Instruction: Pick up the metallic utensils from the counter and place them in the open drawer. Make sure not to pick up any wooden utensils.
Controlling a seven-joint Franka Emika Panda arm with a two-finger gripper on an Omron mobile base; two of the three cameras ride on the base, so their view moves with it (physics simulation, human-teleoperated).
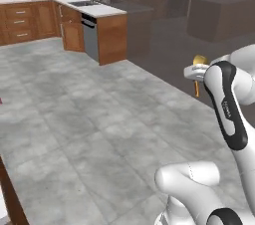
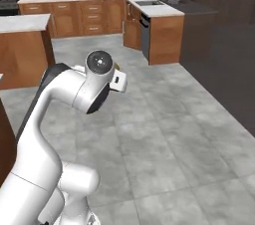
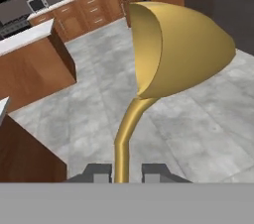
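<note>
- The gripper (image 3: 121,172) is clamped on the thin handle of one gold spoon (image 3: 171,52); in the hand view the two dark finger tips sit on either side of the handle on its upper part, and the round bowl rises beyond them.
- In the left base view the spoon's gold bowl (image 1: 200,60) peeps out past the white wrist, carried in the air over the grey tiled floor (image 1: 89,119), touching nothing else.
- My judgement: this is the carry to the drawer. Keep the grip firm and the wrist steady, since the hold is high on the handle and the low end could swing or slip.
- Count: one spoon in hand, one gripper.
- Farther off stands one square marble-topped island (image 2: 22,22).
- Farthest, one run of brown wall cabinets (image 2: 89,15) with closed drawers.
</note>
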